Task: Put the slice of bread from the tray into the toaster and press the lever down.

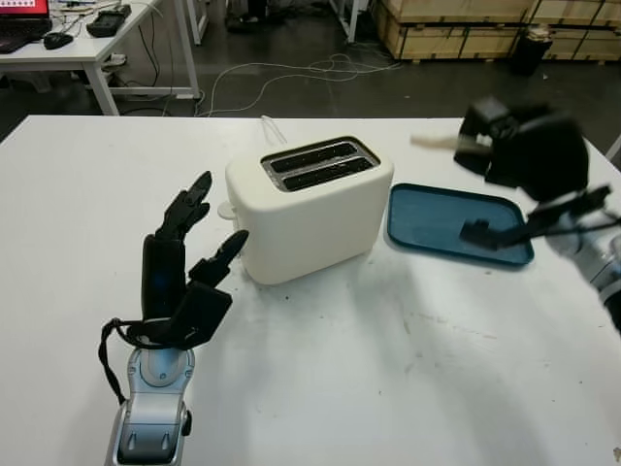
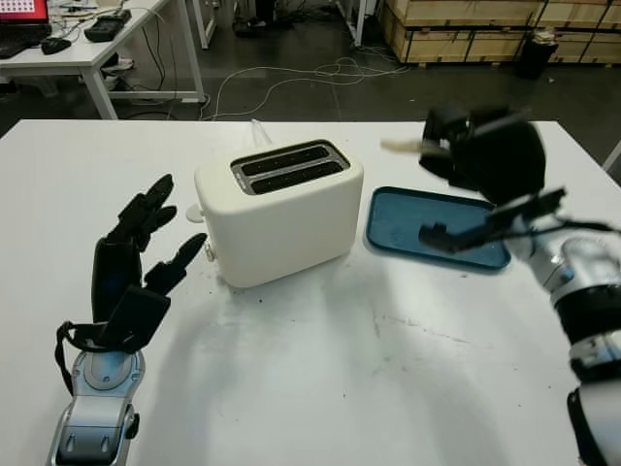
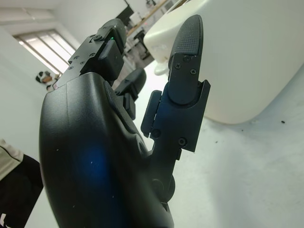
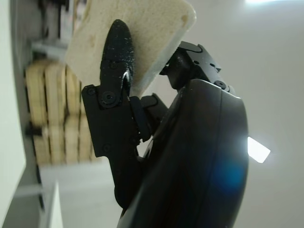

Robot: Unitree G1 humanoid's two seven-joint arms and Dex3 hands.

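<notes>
The left hand [image 1: 184, 262] stands nearest, at about 8 o'clock from the toaster [image 1: 309, 206], upright above the white worktop [image 1: 369, 388]. It is open and holds nothing; its fingertips are just beside the toaster's near-left corner, and from the left wrist view I cannot tell if they touch it. The toaster is cream-coloured, with two dark slots on top. At its left end a small pale knob or lever [image 1: 226, 209] sticks out, but it is too small to say in which position it stands.

At 3 o'clock from the toaster lies the blue tray [image 1: 437, 218] flat on the worktop. Above the far part of the tray the right hand [image 2: 485, 155] is raised in the air, closed around the slice of bread [image 4: 142, 33]. In the right wrist view the black fingers [image 4: 116, 52] press on the pale face of the slice. The bread points toward the toaster, at about 2 o'clock from it and well apart from the slots.
</notes>
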